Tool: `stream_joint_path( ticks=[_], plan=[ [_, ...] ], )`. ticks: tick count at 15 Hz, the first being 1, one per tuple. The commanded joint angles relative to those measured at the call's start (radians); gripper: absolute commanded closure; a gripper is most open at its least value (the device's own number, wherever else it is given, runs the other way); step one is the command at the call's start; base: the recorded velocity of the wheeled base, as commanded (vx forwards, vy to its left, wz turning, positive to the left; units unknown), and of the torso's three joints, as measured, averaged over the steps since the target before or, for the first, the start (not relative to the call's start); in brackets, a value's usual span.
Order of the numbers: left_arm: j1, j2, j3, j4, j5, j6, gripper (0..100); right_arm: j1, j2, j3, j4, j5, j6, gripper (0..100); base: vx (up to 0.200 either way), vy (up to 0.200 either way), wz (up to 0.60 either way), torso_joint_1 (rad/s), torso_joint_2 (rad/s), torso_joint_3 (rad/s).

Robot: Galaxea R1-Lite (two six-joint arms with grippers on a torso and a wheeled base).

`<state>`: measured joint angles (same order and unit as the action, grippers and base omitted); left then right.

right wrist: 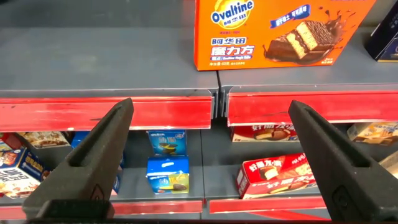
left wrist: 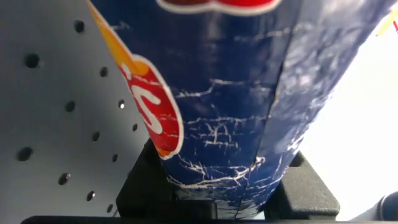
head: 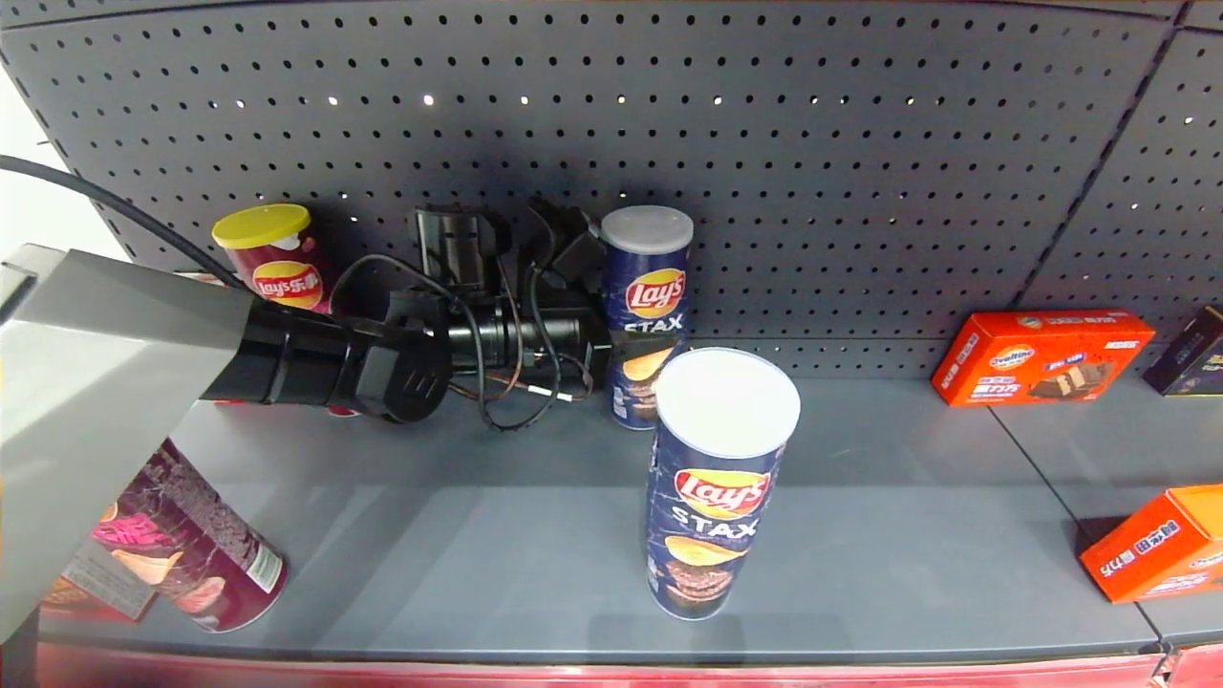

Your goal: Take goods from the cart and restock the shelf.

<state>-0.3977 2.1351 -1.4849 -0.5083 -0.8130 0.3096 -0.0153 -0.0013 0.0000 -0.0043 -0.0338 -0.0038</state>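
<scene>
Blue can (head: 647, 277) (left wrist: 249, 93) of chips hung upright just above the shelf (head: 908, 535), clasped in my left gripper (head: 597, 306) (left wrist: 222, 196), one finger on each side of its lower body. Just behind that gripper rose the pegboard (head: 764, 143) (left wrist: 56, 112), close against the can. A second blue can (head: 717, 478) stood upright just in front of the gripper, nearer the shelf edge and apart from the held one. Back along my left arm, a red can with a yellow lid (head: 275, 258) stood by the pegboard, and a dark red can (head: 191, 545) stood upright near the front edge.

My right gripper (right wrist: 211, 112) was spread wide with nothing between its fingers, facing the red edge strip (right wrist: 168, 112) of the shelving. Above it stood an orange box (right wrist: 280, 34) (head: 1041, 355); below the strip, beyond the fingers, were small blue boxes (right wrist: 166, 171) and a red box (right wrist: 273, 177)
</scene>
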Motion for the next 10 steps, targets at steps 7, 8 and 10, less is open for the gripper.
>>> stream_joint_path(
  ticks=[7,8,10],
  plan=[
    [-0.004,0.014,0.023,-0.013,0.009,0.026,0,0.000,0.001,0.000,0.000,0.000,-0.001,0,0.000,0.000,0.00,0.000,0.00,0.000],
    [-0.004,0.011,0.043,-0.016,0.021,0.033,0,0.000,0.001,0.000,0.000,0.000,-0.001,0,0.000,0.000,0.00,0.000,0.00,0.000],
    [-0.001,-0.050,0.135,-0.053,0.032,0.065,0,0.000,0.001,0.000,0.000,0.000,-0.001,0,0.000,0.000,0.00,0.000,0.00,0.000]
  ],
)
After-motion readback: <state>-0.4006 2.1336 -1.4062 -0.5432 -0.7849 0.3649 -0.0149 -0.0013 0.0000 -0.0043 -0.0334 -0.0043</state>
